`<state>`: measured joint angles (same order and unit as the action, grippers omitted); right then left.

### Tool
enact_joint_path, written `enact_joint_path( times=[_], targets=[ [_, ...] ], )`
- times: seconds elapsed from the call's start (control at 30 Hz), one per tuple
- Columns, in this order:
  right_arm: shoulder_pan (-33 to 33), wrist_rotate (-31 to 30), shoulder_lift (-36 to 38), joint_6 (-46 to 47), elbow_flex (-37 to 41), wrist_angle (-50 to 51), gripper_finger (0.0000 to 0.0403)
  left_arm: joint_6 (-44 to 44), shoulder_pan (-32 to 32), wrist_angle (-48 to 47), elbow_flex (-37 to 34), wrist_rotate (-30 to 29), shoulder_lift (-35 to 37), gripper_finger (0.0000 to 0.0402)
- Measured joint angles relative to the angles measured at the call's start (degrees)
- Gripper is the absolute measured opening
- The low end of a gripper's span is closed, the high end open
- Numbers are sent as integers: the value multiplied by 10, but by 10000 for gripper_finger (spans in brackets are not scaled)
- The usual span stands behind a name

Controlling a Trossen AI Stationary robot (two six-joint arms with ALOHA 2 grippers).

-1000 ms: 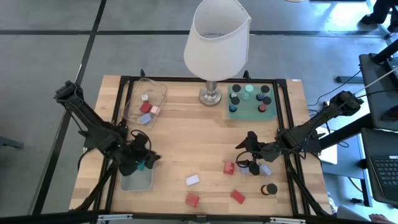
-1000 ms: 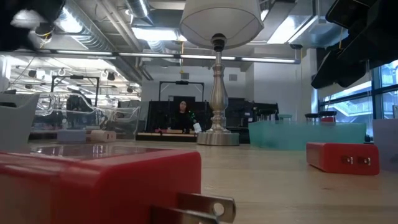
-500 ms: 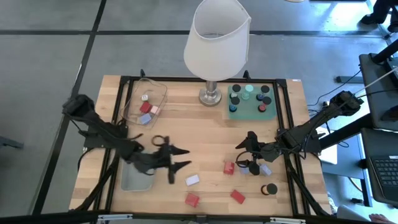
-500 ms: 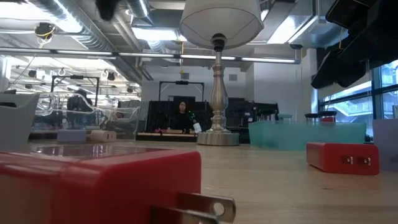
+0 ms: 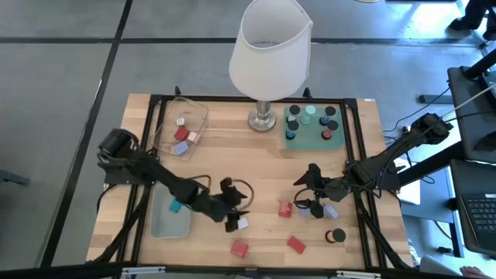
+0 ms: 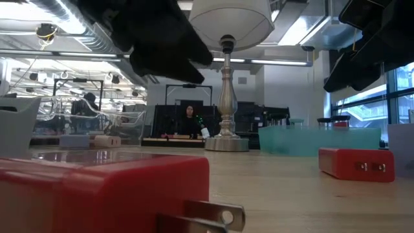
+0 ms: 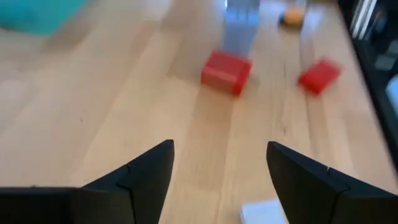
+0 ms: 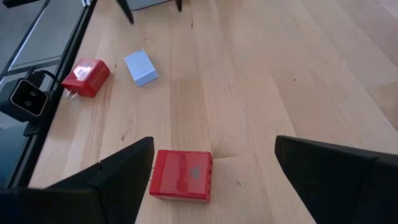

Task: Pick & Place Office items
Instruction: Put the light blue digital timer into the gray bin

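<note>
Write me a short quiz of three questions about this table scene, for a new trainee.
1. True or false: the left gripper is shut on a block.
2. What lies in the grey-blue bin? A: a teal piece. B: a black cap. C: a red block.
3. How many red blocks lie on the bare wood of the table?

Key: 1 false, its fingers stand apart with nothing between them. 2 A. 3 three.

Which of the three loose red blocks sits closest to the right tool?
The red rectangular block just left of the right tool, almost between its open fingers. The other two red blocks lie farther off near the table's front edge.
</note>
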<state>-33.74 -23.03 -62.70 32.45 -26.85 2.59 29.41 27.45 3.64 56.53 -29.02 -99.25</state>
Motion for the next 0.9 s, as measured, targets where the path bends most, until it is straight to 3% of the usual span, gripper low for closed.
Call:
enact_joint_path(
  times=[0.3, 0.47, 0.9],
  targets=[
    [0, 0, 0, 0, 0, 0, 339, 32, -2, -197, 136, 52, -77, 257],
    [0, 0, 0, 0, 0, 0, 339, 44, 6, -202, 151, 76, -100, 256],
    [0, 0, 0, 0, 0, 0, 339, 59, 66, -167, 152, 39, -158, 255]
  ],
)
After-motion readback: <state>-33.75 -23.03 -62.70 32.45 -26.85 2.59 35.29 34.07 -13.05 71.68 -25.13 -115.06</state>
